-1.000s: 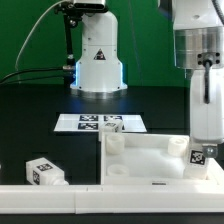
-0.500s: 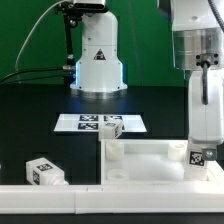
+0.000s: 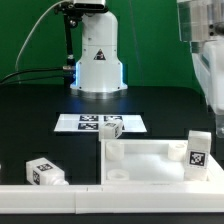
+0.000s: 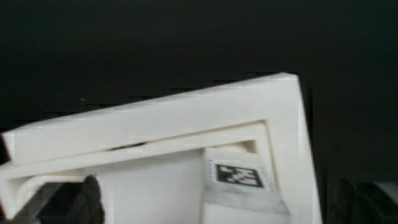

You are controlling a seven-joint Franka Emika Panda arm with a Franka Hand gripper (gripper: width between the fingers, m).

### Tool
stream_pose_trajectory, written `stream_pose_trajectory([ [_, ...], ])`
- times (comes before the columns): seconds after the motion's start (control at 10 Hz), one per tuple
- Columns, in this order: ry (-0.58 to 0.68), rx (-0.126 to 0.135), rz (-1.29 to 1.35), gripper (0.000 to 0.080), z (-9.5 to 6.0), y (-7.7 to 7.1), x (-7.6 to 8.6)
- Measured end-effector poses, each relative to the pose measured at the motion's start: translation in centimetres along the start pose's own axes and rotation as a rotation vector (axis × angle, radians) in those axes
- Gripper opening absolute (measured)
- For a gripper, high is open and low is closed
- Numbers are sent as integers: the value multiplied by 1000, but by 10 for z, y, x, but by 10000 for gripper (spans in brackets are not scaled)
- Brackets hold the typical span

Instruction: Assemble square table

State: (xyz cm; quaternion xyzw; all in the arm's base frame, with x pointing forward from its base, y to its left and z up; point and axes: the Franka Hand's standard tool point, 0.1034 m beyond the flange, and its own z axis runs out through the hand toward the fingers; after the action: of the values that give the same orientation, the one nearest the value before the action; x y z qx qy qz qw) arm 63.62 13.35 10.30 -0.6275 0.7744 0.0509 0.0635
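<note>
The square table's white top (image 3: 150, 152) lies flat with its raised rim up, at the exterior view's right. A white leg (image 3: 198, 156) with a black-and-white tag stands upright in the top's right corner, on its own. My gripper (image 3: 212, 106) hangs above that leg, apart from it, and is open. In the wrist view the tagged leg (image 4: 240, 180) rises from the top's corner (image 4: 214, 110) between my spread fingers (image 4: 50, 205). A second leg (image 3: 45, 171) lies on the table at the left. A third leg (image 3: 112, 126) sits just in front of the marker board (image 3: 85, 122).
A long white rail (image 3: 60, 198) runs along the front edge, in front of the top and the lying leg. The arm's white base (image 3: 97, 60) stands at the back, with a black cable beside it.
My gripper has let go of the upright leg, opened wide and risen clear of it. The leg stays standing in the corner.
</note>
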Motion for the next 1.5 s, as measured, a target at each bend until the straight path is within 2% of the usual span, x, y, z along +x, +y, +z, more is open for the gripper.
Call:
stream_pose_trajectory([
  [0.4, -1, -1, -77, 649, 1, 3, 3],
  [0.7, -13, -28, -396, 649, -11, 28, 24],
  [0.9, 12, -7, -530, 649, -12, 38, 29],
  [1.3, 13, -8, -832, 649, -9, 38, 34],
  [1.5, 8, -44, -1015, 649, -1, 56, 72],
])
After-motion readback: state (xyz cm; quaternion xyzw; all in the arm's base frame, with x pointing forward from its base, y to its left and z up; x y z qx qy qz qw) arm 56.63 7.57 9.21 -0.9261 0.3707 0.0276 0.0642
